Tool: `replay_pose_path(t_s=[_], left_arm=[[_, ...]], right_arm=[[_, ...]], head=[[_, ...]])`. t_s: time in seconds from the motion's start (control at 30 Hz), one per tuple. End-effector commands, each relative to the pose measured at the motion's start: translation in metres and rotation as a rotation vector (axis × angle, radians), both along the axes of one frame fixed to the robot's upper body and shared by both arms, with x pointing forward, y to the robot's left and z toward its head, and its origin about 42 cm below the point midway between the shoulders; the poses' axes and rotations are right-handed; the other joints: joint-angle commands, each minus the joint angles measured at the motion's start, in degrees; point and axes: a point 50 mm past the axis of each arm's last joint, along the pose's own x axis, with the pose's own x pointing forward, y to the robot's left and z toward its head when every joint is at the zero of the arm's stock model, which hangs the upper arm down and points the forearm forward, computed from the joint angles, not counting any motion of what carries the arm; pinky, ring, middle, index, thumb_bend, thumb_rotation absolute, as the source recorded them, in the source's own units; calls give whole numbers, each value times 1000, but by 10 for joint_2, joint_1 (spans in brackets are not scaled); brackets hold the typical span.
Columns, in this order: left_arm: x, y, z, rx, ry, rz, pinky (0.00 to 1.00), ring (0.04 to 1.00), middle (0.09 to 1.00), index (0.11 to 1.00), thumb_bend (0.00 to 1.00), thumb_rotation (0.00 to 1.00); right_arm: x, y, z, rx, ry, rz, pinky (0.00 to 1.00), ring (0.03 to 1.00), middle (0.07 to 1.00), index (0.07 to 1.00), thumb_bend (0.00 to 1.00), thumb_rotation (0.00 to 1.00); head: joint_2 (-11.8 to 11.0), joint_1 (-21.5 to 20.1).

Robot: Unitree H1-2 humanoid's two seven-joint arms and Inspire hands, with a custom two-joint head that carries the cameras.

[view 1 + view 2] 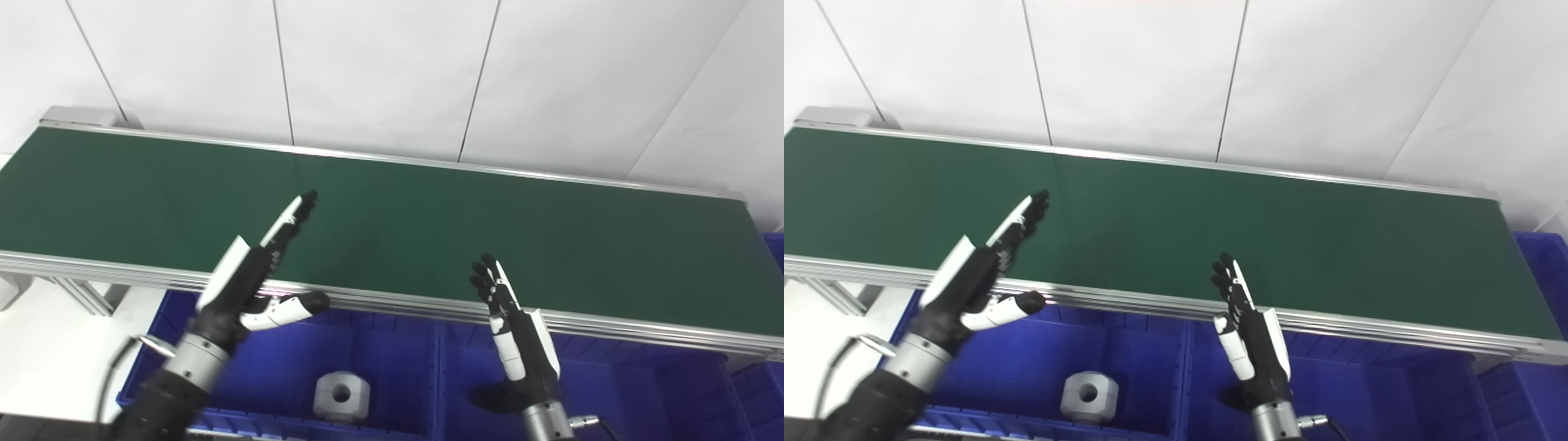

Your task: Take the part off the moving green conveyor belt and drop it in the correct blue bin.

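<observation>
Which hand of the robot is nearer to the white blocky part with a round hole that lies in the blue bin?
Left. The left hand is open above the blue bin holding the white blocky part. The right hand, also open, is over the neighbouring compartment, farther away.

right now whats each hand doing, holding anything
Left hand: open, holding nothing, fingers stretched out over the green belt's near edge.
Right hand: open, holding nothing, raised by the belt's near rail.

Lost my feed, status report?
Both hands open: left hand, right hand. Belt bare. One grey part in left bin. Nothing blocking.
</observation>
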Motion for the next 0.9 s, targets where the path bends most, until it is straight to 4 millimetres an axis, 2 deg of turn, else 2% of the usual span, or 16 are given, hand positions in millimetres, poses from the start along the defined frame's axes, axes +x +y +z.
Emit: replay_pose_path(t_s=[0.0, 0.1, 0.23, 0.3, 0.43, 0.6, 0.67, 0.87], left_arm=[[0, -1, -7, -6, 30, 12, 1000, 1000, 1000, 1000, 799, 853], [-2, -9, -21, -27, 85, -14, 1000, 1000, 1000, 1000, 790, 818], [-5, -19, -31, -21, 89, -62, 1000, 1000, 1000, 1000, 815, 803], [-8, -25, -34, -16, 76, -90, 952, 1000, 1000, 1000, 783, 779], [-11, -32, -36, -21, 60, -86, 996, 1000, 1000, 1000, 774, 759], [-14, -37, -36, -51, 66, -51, 1000, 1000, 1000, 1000, 730, 793], [-14, -38, -36, -57, 69, -47, 1000, 1000, 1000, 1000, 725, 820], [-14, -36, -36, -81, 66, -48, 1000, 1000, 1000, 1000, 750, 845]], right_arm=[[3, 8, 13, 21, -40, -8, 999, 968, 970, 995, 864, 974], [1, 11, 12, 7, -51, -20, 988, 977, 980, 1000, 851, 993], [-3, 12, 11, -1, -51, -38, 970, 970, 979, 996, 847, 1000], [-4, 12, 11, -1, -48, -45, 973, 964, 976, 993, 862, 1000], [-6, 12, 9, -7, -50, -50, 968, 959, 974, 991, 873, 1000], [-7, 13, 6, -29, -56, -60, 968, 958, 981, 989, 874, 1000], [-6, 15, 5, -31, -56, -68, 971, 961, 987, 987, 869, 1000], [-6, 22, 3, -41, -34, -78, 973, 974, 999, 998, 878, 1000]], head=[[-4, -10], [-14, -19], [-23, -23], [-27, -25], [-34, -28], [-42, -42], [-50, -73], [-56, -93]])
